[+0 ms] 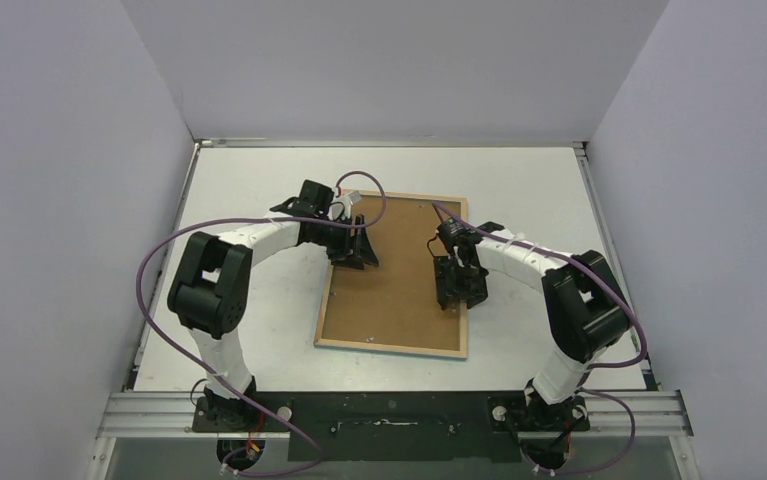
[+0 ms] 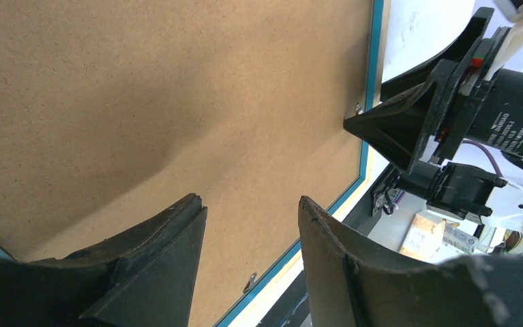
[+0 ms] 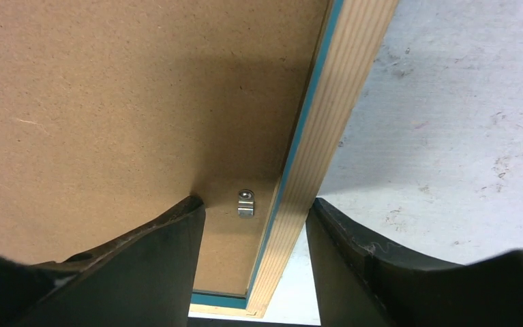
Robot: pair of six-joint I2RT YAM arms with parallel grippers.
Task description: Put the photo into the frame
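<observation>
The frame [image 1: 389, 348] lies face down in the middle of the table, its wood-coloured back edges up, with the brown backing board [image 1: 394, 300] inside it. The photo is not in view. My left gripper [image 1: 359, 256] is open and empty above the board's far left part [image 2: 142, 102], close to the surface. My right gripper [image 1: 461, 292] is open and straddles the frame's right rail [image 3: 340, 109], one finger over the board [image 3: 108, 88], the other over the table outside. A small metal clip [image 3: 245, 204] sits between its fingers, by the teal inner edge.
Grey walls enclose the white table [image 1: 539, 180] on three sides. Another metal clip [image 2: 249, 281] sits on the frame's teal edge [image 2: 364, 157] in the left wrist view. The right gripper [image 2: 408, 129] shows there too, beyond that edge.
</observation>
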